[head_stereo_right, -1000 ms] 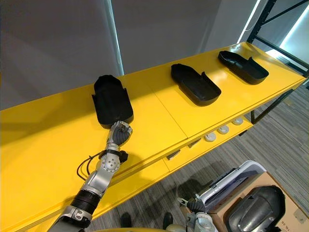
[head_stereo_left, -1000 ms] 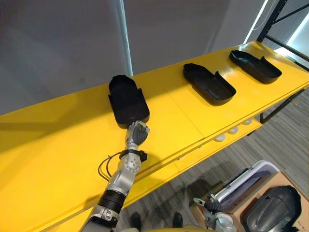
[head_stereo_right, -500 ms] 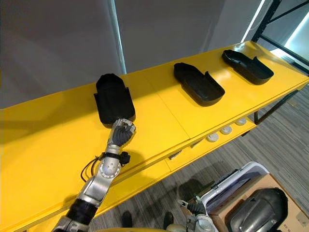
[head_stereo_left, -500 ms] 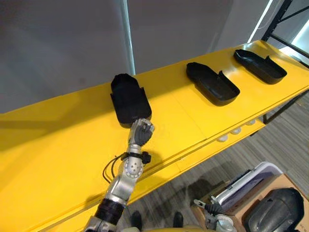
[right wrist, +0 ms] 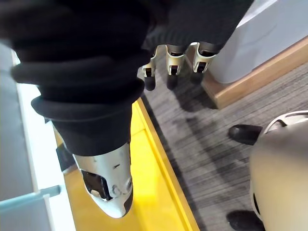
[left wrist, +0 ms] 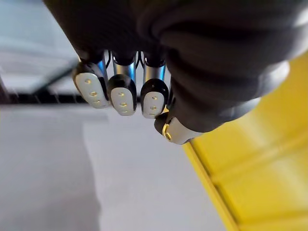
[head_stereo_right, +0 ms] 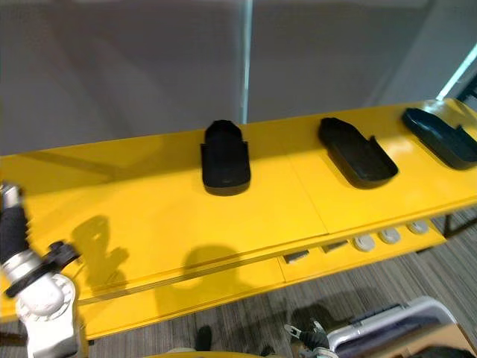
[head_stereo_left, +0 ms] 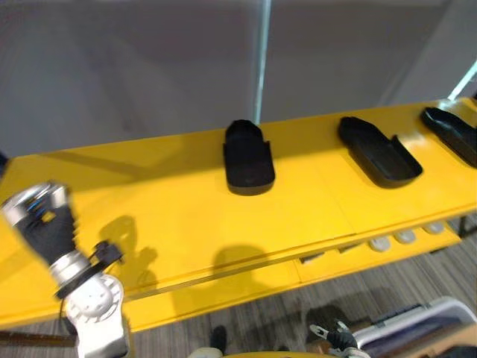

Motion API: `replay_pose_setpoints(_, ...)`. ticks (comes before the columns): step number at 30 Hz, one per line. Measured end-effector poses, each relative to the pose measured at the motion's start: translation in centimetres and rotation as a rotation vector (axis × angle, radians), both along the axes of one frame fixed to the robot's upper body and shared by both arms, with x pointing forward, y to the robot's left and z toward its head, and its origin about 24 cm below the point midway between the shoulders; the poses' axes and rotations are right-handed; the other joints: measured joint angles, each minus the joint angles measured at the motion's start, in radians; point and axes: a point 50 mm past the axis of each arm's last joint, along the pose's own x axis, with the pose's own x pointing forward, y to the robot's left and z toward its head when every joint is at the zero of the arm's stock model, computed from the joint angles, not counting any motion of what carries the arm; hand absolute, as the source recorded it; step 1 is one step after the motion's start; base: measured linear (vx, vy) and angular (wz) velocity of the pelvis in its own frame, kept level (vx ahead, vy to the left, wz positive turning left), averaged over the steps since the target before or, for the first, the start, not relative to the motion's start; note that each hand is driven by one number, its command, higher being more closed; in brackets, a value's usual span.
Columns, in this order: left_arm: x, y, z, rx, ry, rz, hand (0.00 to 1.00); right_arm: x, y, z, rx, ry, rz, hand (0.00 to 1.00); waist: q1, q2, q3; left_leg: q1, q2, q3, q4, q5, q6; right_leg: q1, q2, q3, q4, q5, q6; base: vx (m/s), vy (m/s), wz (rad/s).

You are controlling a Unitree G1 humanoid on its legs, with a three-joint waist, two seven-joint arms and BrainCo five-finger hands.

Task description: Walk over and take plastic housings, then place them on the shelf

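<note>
Three black plastic housings lie open side up on the yellow shelf (head_stereo_left: 171, 216): one in the middle (head_stereo_left: 248, 158), one to its right (head_stereo_left: 378, 151) and one at the far right edge (head_stereo_left: 452, 134). My left hand (head_stereo_left: 39, 218) is raised at the lower left, well away from the middle housing. Its fingers (left wrist: 122, 91) are curled in with nothing in them. My right hand (right wrist: 173, 62) hangs low beside the shelf's front, over the grey carpet, with relaxed fingers that hold nothing.
A grey wall with a bright vertical strip (head_stereo_left: 261, 67) stands behind the shelf. Small round white parts (head_stereo_left: 406, 237) sit on a lower ledge under the shelf's front edge. A white bin (head_stereo_left: 428, 328) stands on the carpet at the lower right.
My left hand has come off the near end of the middle housing and drawn back to the lower left. The camera has turned, so the whole scene has shifted right.
</note>
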Motion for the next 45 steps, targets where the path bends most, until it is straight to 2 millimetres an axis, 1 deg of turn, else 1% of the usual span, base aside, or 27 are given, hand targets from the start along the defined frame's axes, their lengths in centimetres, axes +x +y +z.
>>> replay_pose_setpoints(1,-0.4,0.2,-1.5,-0.037,0.070,0.005,1.00,0.5,0.1,0.2,0.000,-0.023,0.003,0.00,0.005,0.000,-0.002,0.001,-0.001,0.007,0.000,0.000,0.000,0.004,-0.005,-0.010,0.005,-0.003,0.004,-0.01,0.024,0.31)
replay_pose_setpoints(2,-0.8,0.4,-3.8,-0.095,0.177,-0.009,1.00,1.1,0.3,0.6,-0.002,-0.052,0.015,0.00,0.010,0.000,-0.003,0.003,0.000,0.027,0.000,0.000,0.001,0.006,-0.012,-0.019,0.017,-0.009,0.008,-0.01,0.022,0.22)
replay_pose_setpoints(3,-0.8,0.3,-5.1,-0.132,0.234,-0.023,1.00,1.5,0.5,0.8,-0.006,-0.066,0.030,0.00,0.013,0.000,-0.005,0.006,0.002,0.043,0.001,-0.001,0.001,0.007,-0.014,-0.020,0.022,-0.012,0.009,-0.01,0.030,0.15)
replay_pose_setpoints(4,-1.1,0.2,-7.3,-0.195,0.324,-0.052,1.00,2.0,0.7,1.0,-0.007,-0.080,0.055,0.00,0.016,-0.002,-0.007,0.015,0.005,0.068,0.001,-0.001,0.001,0.010,-0.018,-0.021,0.028,-0.014,0.011,-0.01,0.028,0.05)
replay_pose_setpoints(5,-1.7,-0.1,-10.5,-0.303,0.449,-0.087,1.00,2.6,1.3,1.2,-0.003,-0.100,0.086,0.00,0.015,-0.007,-0.012,0.016,0.005,0.086,0.001,0.000,0.001,0.015,-0.024,-0.021,0.032,-0.018,0.013,0.00,0.000,0.00)
replay_pose_setpoints(6,-2.6,-1.1,-14.1,-0.438,0.586,-0.137,1.00,3.0,1.8,1.3,0.008,-0.114,0.105,0.00,0.014,-0.011,-0.018,0.025,0.003,0.089,0.001,0.000,0.001,0.016,-0.029,-0.019,0.037,-0.024,0.017,-0.01,0.017,-0.03)
replay_pose_setpoints(7,-2.9,-1.4,-14.8,-0.465,0.611,-0.146,1.00,3.0,1.9,1.3,0.011,-0.115,0.109,0.00,0.014,-0.013,-0.020,0.029,0.002,0.090,0.001,0.000,0.001,0.016,-0.030,-0.019,0.039,-0.025,0.019,0.02,0.009,-0.05)
replay_pose_setpoints(8,-3.6,-2.7,-17.2,-0.552,0.708,-0.189,1.00,3.1,2.3,1.3,0.023,-0.115,0.119,0.00,0.014,-0.017,-0.022,0.031,0.001,0.095,0.001,0.000,0.001,0.016,-0.033,-0.019,0.047,-0.031,0.020,0.01,0.002,-0.05)
replay_pose_setpoints(10,-4.8,-5.1,-20.5,-0.675,0.857,-0.258,1.00,3.0,2.7,1.2,0.037,-0.110,0.115,0.00,0.013,-0.029,-0.030,0.033,0.001,0.101,0.000,-0.002,0.002,0.015,-0.034,-0.015,0.049,-0.039,0.016,-0.02,-0.005,-0.09)
replay_pose_setpoints(11,-5.1,-6.0,-21.5,-0.713,0.909,-0.291,0.00,2.8,2.7,1.1,0.038,-0.103,0.114,0.00,0.011,-0.030,-0.030,0.034,0.001,0.104,0.000,-0.003,0.002,0.014,-0.034,-0.011,0.048,-0.041,0.014,-0.01,-0.009,-0.12)
replay_pose_setpoints(12,-5.4,-7.2,-22.4,-0.744,0.964,-0.329,0.00,2.6,2.6,0.9,0.037,-0.091,0.108,0.00,0.010,-0.027,-0.030,0.036,0.002,0.108,0.000,-0.003,0.003,0.014,-0.034,-0.002,0.048,-0.042,0.014,0.01,-0.008,-0.11)
replay_pose_setpoints(13,-5.4,-7.7,-22.8,-0.755,0.990,-0.358,0.00,2.3,2.6,0.8,0.038,-0.080,0.105,0.00,0.008,-0.024,-0.030,0.041,0.003,0.110,0.000,-0.003,0.002,0.013,-0.032,0.004,0.047,-0.043,0.016,0.03,-0.014,-0.11)
replay_pose_setpoints(16,-5.6,-7.6,-23.3,-0.733,1.054,-0.379,0.00,1.5,2.5,0.2,0.044,-0.035,0.095,0.00,0.004,-0.007,-0.030,0.051,0.006,0.117,0.000,-0.002,0.000,0.013,-0.029,0.012,0.046,-0.043,0.016,0.01,-0.019,-0.07)
replay_pose_setpoints(17,-5.4,-7.9,-23.6,-0.728,1.077,-0.399,0.00,1.3,2.5,0.0,0.044,-0.023,0.092,0.00,-0.006,0.001,-0.029,0.053,0.007,0.121,0.000,-0.002,0.000,0.013,-0.027,0.019,0.045,-0.043,0.016,0.00,-0.019,-0.07)
replay_pose_setpoints(18,-5.4,-8.0,-23.6,-0.722,1.088,-0.410,0.00,1.3,2.4,0.0,0.042,-0.021,0.092,0.00,-0.010,0.002,-0.030,0.054,0.008,0.122,0.000,-0.002,0.000,0.012,-0.027,0.021,0.045,-0.043,0.016,0.01,-0.017,-0.13)
replay_pose_setpoints(20,-5.1,-8.4,-23.9,-0.698,1.127,-0.450,0.00,1.1,2.1,-0.1,0.032,-0.004,0.086,0.00,-0.014,0.017,-0.024,0.059,0.013,0.135,0.000,-0.003,0.000,0.008,-0.023,0.042,0.042,-0.039,0.017,0.01,-0.018,-0.23)
replay_pose_setpoints(23,-4.4,-8.7,-23.8,-0.659,1.146,-0.496,0.00,0.7,1.4,-0.3,0.020,0.016,0.056,0.00,-0.017,0.021,-0.020,0.058,0.016,0.135,0.000,-0.003,0.000,0.006,-0.016,0.051,0.034,-0.037,0.016,0.02,-0.023,-0.12)
replay_pose_setpoints(26,-3.6,-8.8,-23.8,-0.609,1.166,-0.535,0.00,0.9,1.0,-0.2,0.014,0.015,0.051,0.00,-0.022,0.019,-0.018,0.057,0.020,0.135,0.000,-0.003,0.000,0.006,-0.010,0.055,0.028,-0.037,0.014,0.03,-0.030,-0.06)
replay_pose_setpoints(28,-3.2,-8.7,-23.8,-0.574,1.189,-0.560,0.00,1.5,0.8,0.0,0.009,-0.003,0.047,0.00,-0.041,0.019,-0.014,0.058,0.022,0.142,0.000,-0.006,-0.003,0.002,-0.008,0.063,0.029,-0.038,0.013,0.03,-0.019,-0.12)
replay_pose_setpoints(31,-2.6,-8.5,-23.6,-0.536,1.197,-0.575,0.00,2.2,0.8,0.2,0.009,-0.021,0.046,0.00,-0.041,0.017,0.002,0.068,0.031,0.178,0.001,-0.016,-0.007,-0.006,0.000,0.099,0.028,-0.035,0.009,0.02,-0.007,-0.35)
replay_pose_setpoints(34,-2.1,-8.4,-23.5,-0.522,1.192,-0.583,0.00,2.3,0.7,0.2,0.006,-0.023,0.044,0.00,-0.043,0.010,0.011,0.066,0.037,0.200,0.007,-0.022,-0.010,-0.020,0.005,0.121,0.029,-0.036,0.007,0.04,-0.007,-0.24)
replay_pose_setpoints(37,-1.4,-8.9,-23.4,-0.503,1.187,-0.614,0.00,2.4,0.3,0.3,-0.007,-0.026,0.019,0.00,-0.041,0.011,0.017,0.057,0.030,0.214,0.028,-0.040,-0.009,-0.042,0.004,0.155,0.039,-0.037,0.005,0.05,0.014,-0.33)
replay_pose_setpoints(39,-0.5,-8.9,-23.1,-0.492,1.167,-0.619,0.00,3.0,0.2,0.5,-0.018,-0.041,0.017,0.00,-0.042,0.002,0.033,0.006,0.025,0.135,0.127,-0.078,-0.005,-0.071,0.001,0.190,0.057,-0.036,0.004,0.03,-0.031,-0.44)
replay_pose_setpoints(40,-0.4,-9.0,-23.1,-0.492,1.162,-0.620,0.00,3.5,0.1,0.7,-0.023,-0.053,0.020,0.00,-0.041,0.004,0.037,-0.016,0.025,0.091,0.170,-0.103,-0.012,-0.090,0.001,0.213,0.068,-0.035,0.003,0.05,-0.035,-0.75)
replay_pose_setpoints(41,-0.3,-9.5,-23.1,-0.503,1.153,-0.628,0.00,4.3,-0.2,1.2,-0.035,-0.084,0.024,0.00,-0.042,0.019,0.047,-0.024,0.030,0.066,0.220,-0.155,-0.013,-0.099,0.005,0.251,0.086,-0.033,0.006,0.05,0.004,-0.81)
replay_pose_setpoints(43,0.4,-10.2,-22.9,-0.509,1.129,-0.644,0.00,4.8,-0.3,1.6,-0.042,-0.113,0.026,0.00,-0.045,0.022,0.057,-0.031,0.031,0.090,0.274,-0.198,-0.003,-0.125,0.004,0.302,0.116,-0.028,0.013,0.00,0.087,-0.86)
replay_pose_setpoints(45,1.4,-10.5,-22.5,-0.497,1.092,-0.657,0.00,5.6,0.2,2.1,-0.040,-0.153,0.033,0.00,-0.042,0.016,0.067,-0.055,0.035,0.121,0.352,-0.249,0.010,-0.164,0.007,0.374,0.140,-0.020,0.027,-0.08,0.115,-1.07)
